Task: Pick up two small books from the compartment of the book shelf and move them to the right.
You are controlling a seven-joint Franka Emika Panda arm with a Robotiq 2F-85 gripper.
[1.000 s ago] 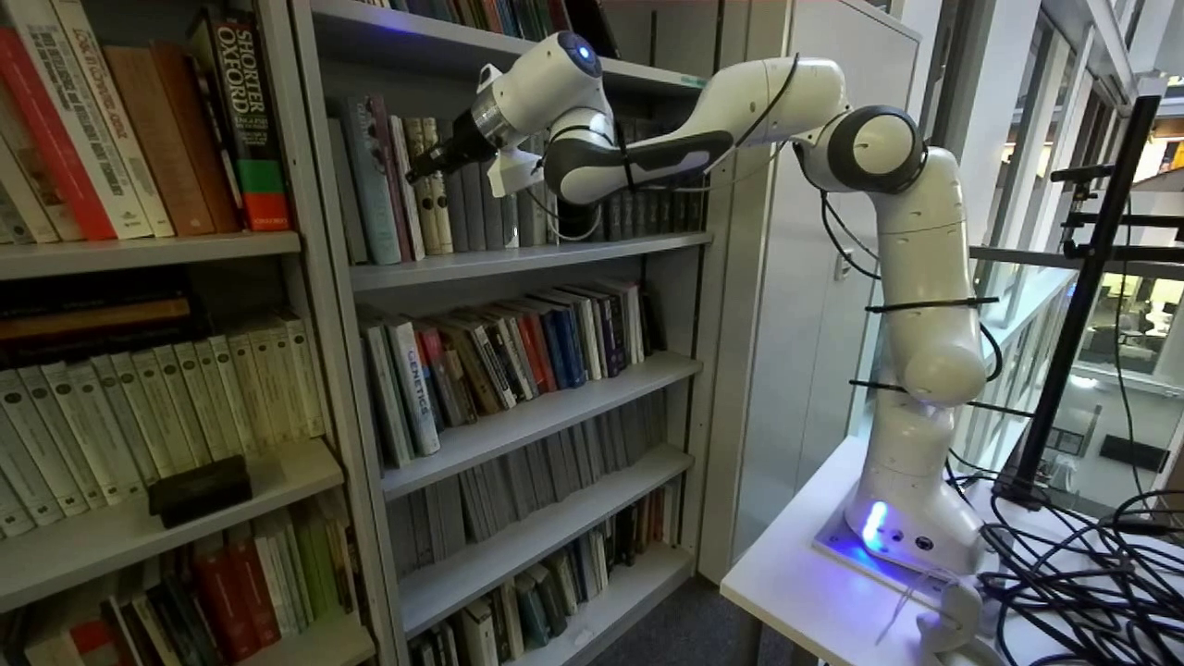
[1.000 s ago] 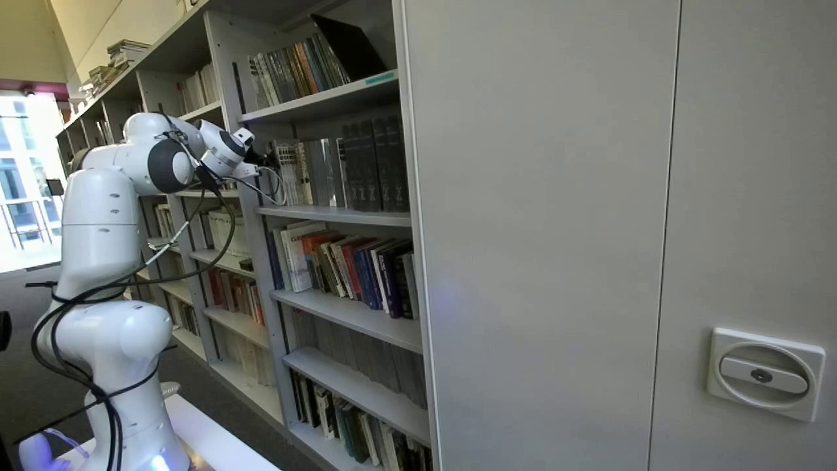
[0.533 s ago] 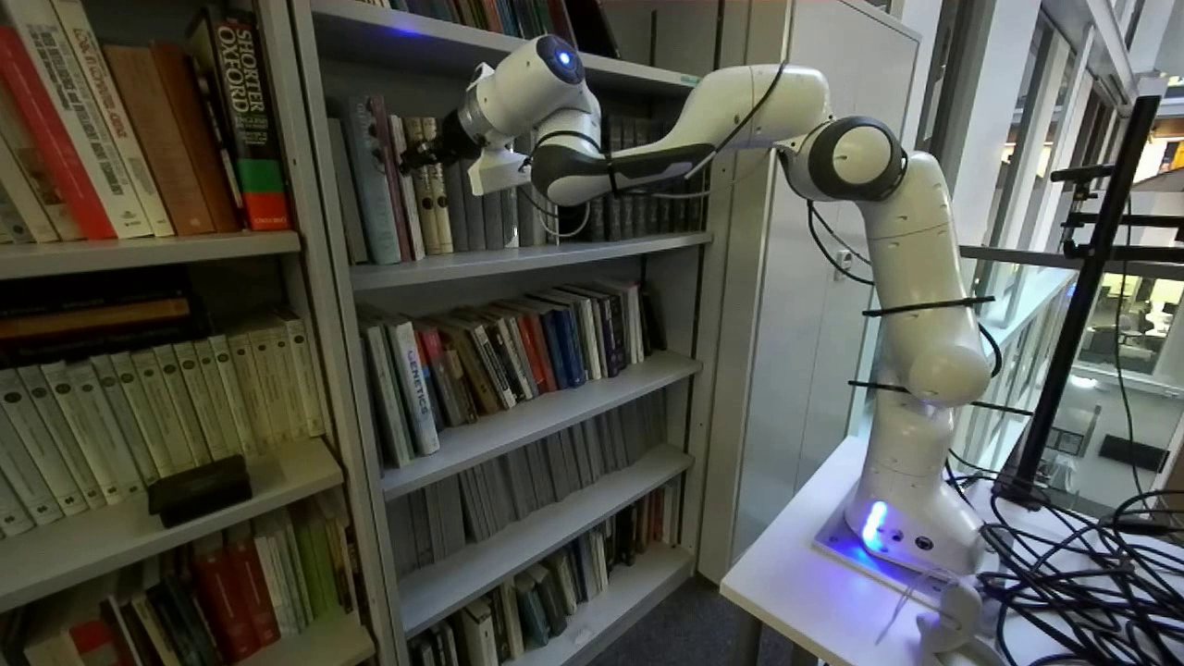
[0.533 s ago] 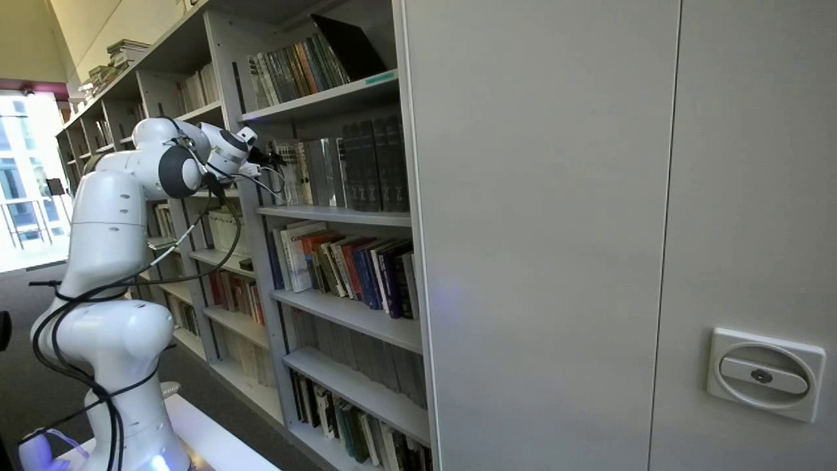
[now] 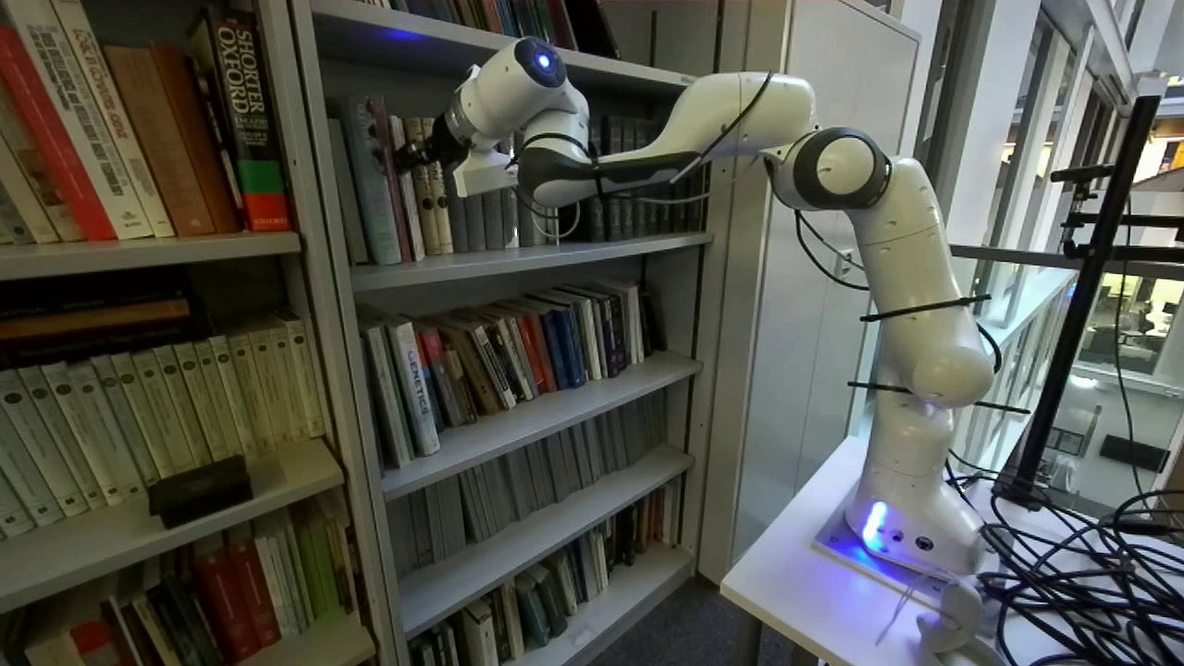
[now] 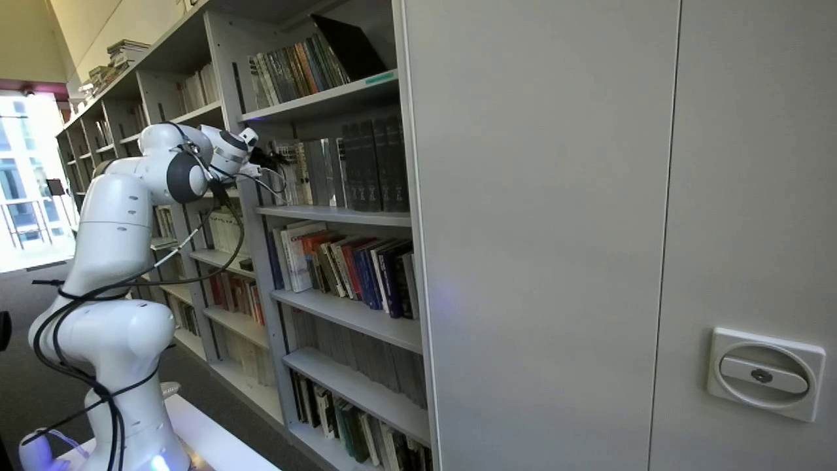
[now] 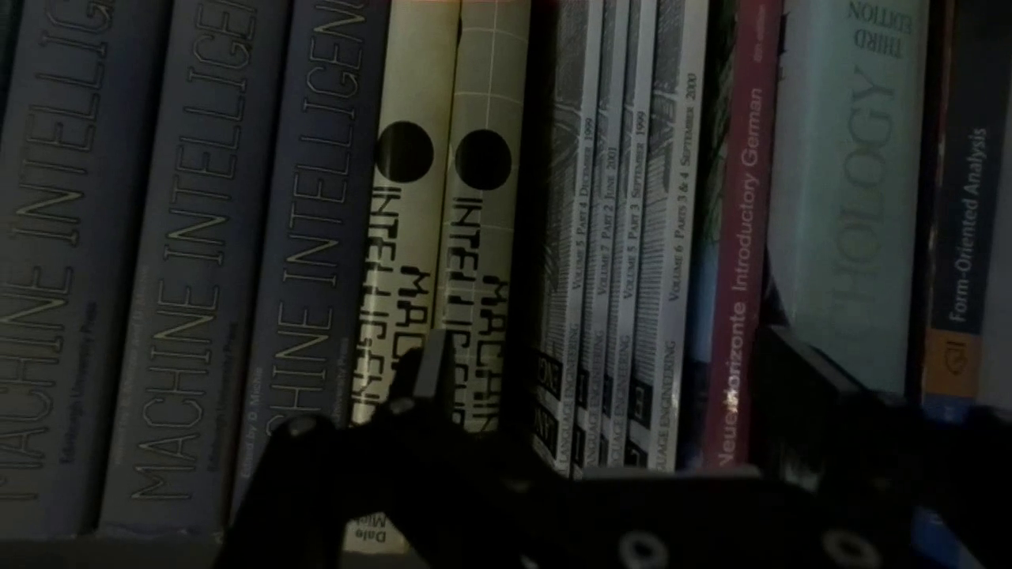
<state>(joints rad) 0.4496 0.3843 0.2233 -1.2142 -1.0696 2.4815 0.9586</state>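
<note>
The grey book shelf point(image 5: 324, 231) has several levels. The compartment point(image 5: 536, 262) holds upright white, cream, grey and dark spines; it also shows in an exterior view point(image 6: 340, 214). My gripper point(image 5: 407, 159) is in front of its left part. In the wrist view, which stands upside down, the gripper point(image 7: 613, 356) is open. Several thin white journals point(image 7: 624, 316) and a maroon book point(image 7: 735, 276) lie between its fingers. One finger overlaps two cream books with black dots point(image 7: 451, 221); the other is beside the pale green book point(image 7: 854, 197). I cannot tell whether the fingers touch any spine.
A shelf board point(image 5: 620, 69) is above the gripper. Colourful leaning books point(image 5: 518, 342) stand one level below. A cabinet door point(image 6: 536, 229) adjoins the shelf. A cable loop point(image 5: 569, 231) hangs from the wrist.
The arm has moved closer to the shelf. The gripper has shifted a little left and up in an exterior view. The books have not visibly moved.
</note>
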